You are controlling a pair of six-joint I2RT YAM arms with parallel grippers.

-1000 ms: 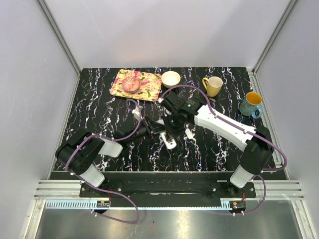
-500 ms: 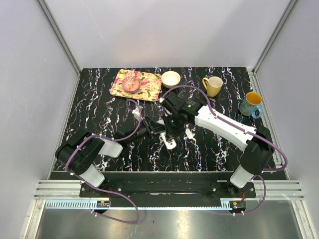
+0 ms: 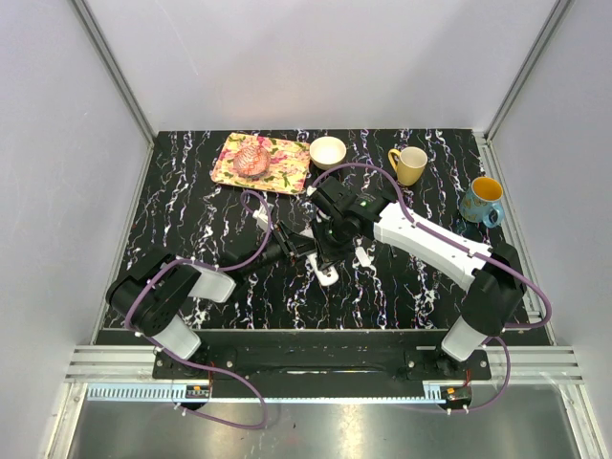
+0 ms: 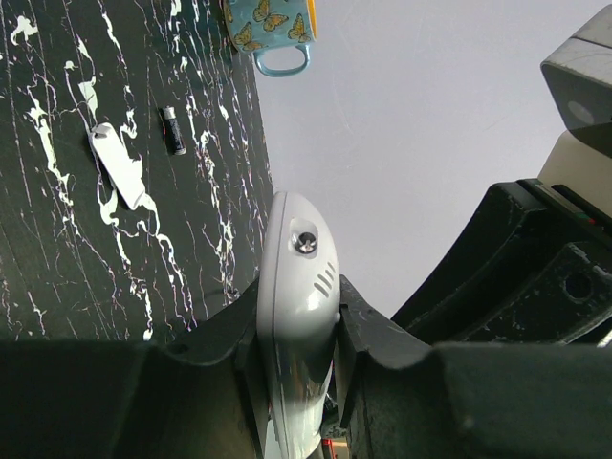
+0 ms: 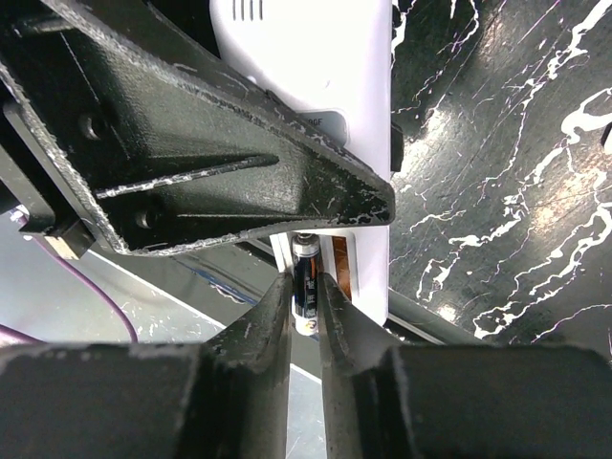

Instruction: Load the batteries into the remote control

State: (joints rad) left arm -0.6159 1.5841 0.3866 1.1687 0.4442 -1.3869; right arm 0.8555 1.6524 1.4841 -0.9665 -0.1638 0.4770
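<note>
The left gripper [image 4: 296, 335] had its jaws clamped on the sides of the remote control [image 4: 295, 258]. It held the remote off the desk [image 3: 191, 191], above its middle, so the battery slot faced the other arm. That grip fixed the remote in place and left the recess open for loading.

The right gripper [image 5: 305, 287] reached in from the opposite side. Its jaws sat close on either side of a dark battery [image 5: 306, 263], which lay lengthwise in the slot. The wrist view was too tight to tell whether they were pinching it or had just loosened.

A second dark battery [image 4: 174, 131] lay beside the white cover piece [image 4: 120, 170] on the desk. Both were off toward the butterfly mug [image 4: 273, 29] at the right edge, probably parked there for later.
</note>
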